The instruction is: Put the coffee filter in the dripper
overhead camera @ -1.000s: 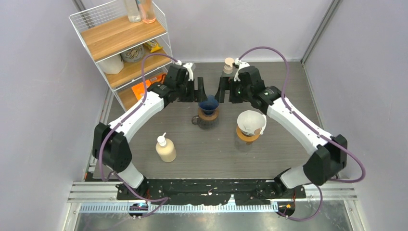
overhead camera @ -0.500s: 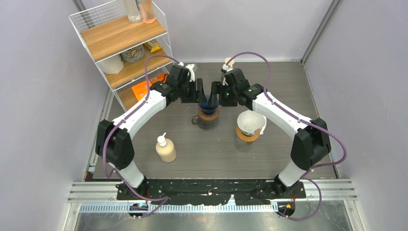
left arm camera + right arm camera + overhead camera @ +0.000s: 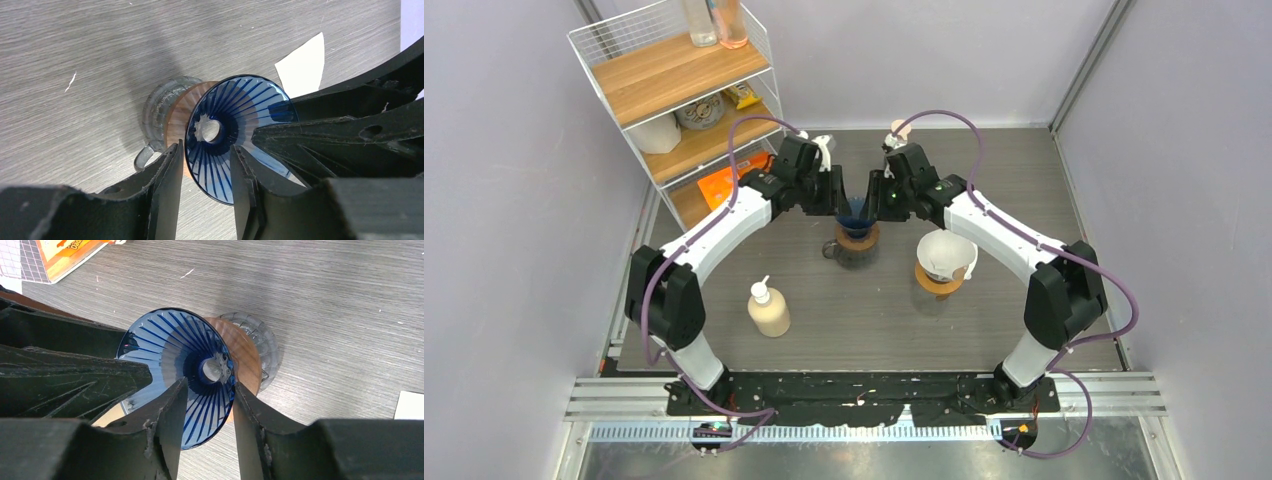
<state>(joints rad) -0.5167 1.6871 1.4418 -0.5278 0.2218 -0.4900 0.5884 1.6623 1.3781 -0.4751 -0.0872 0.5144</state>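
You've two drippers, one filter; blue dripper stands mouth-up, left claw and right claw astride its rim, grip unclear.

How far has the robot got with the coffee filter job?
Nothing looks done yet: the blue dripper has no filter inside. In hand: the left gripper and right gripper each have their jaws astride its rim; I cannot tell whether they pinch it. Left to do: fetching a filter, maybe the white cone beside it, and setting it in.
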